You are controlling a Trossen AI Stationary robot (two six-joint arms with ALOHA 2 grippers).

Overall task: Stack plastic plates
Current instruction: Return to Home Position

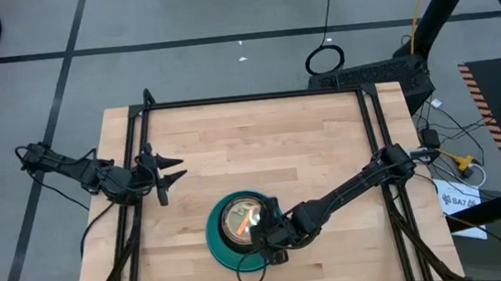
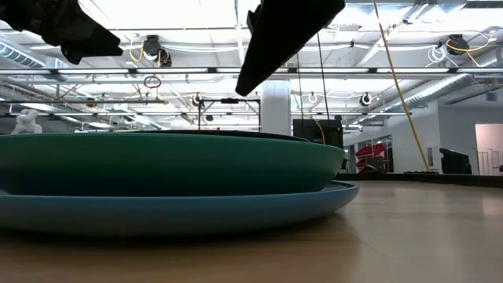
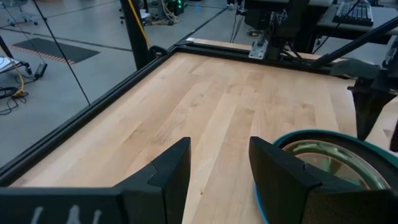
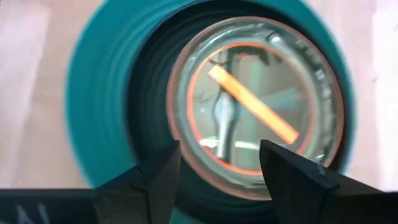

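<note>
A stack of plastic plates (image 1: 234,231) stands near the table's near edge: a large blue plate (image 2: 259,208) at the bottom, a teal one (image 2: 173,165) on it, a dark rim above, and small translucent plates (image 4: 255,106) with an orange rim on top. My right gripper (image 1: 274,237) hovers just above the stack's right side, open, its fingers (image 4: 217,177) pointing down with nothing between them. My left gripper (image 1: 175,166) waits open over the table's left part, well clear of the stack (image 3: 329,158).
Bare wooden table surface (image 1: 270,148) spreads behind and to the right of the stack. A black metal frame (image 1: 256,97) runs along the table's far edge and sides. Cables and a stand lie on the floor beyond the table.
</note>
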